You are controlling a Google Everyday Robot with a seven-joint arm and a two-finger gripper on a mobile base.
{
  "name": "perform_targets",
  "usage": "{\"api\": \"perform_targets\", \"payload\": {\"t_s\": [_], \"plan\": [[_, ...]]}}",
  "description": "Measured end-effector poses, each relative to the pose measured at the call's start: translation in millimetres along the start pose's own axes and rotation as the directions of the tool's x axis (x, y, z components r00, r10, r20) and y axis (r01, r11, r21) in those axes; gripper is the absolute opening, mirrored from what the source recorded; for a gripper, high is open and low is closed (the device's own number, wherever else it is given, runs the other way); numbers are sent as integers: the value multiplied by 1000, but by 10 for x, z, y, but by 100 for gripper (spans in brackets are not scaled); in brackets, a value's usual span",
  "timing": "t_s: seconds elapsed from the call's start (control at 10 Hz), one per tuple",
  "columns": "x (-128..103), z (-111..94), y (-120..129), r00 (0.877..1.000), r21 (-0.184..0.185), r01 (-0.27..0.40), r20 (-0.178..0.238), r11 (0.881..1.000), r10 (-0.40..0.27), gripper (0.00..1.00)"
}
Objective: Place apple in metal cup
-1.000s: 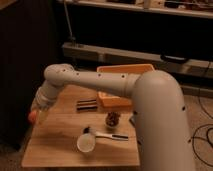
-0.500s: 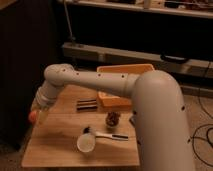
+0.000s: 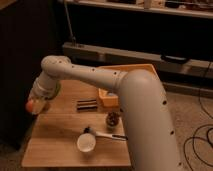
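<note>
My gripper (image 3: 36, 103) hangs at the end of the white arm, over the left edge of the wooden table (image 3: 55, 135). It is shut on the apple (image 3: 31, 106), a small red-orange fruit that shows just below the gripper, off the table top. A small dark shape (image 3: 88, 130) just behind the white cup is the end of a utensil. It lies near the table's front middle, well to the right of the gripper.
A white round cup (image 3: 86, 143) stands near the front edge with a dark-handled utensil (image 3: 109, 135) beside it. A clear glass with dark contents (image 3: 113, 119) stands right of centre. A flat dark object (image 3: 86, 103) and an orange bin (image 3: 131, 75) lie further back. The arm covers the table's right side.
</note>
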Motion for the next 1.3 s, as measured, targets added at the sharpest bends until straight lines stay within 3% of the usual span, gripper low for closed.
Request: {"api": "perform_targets", "payload": {"t_s": [0.2,0.3,0.6,1.3], "plan": [[114,-101,-129,1000,18,-22,-5,1000,22,0],[222,-234,-224,999,45,-42,-14,998,42,0],[380,-448,-291,996,89,-83,-27,993,85,0],[689,-844,-178,984,163,-161,-46,973,170,0]]}}
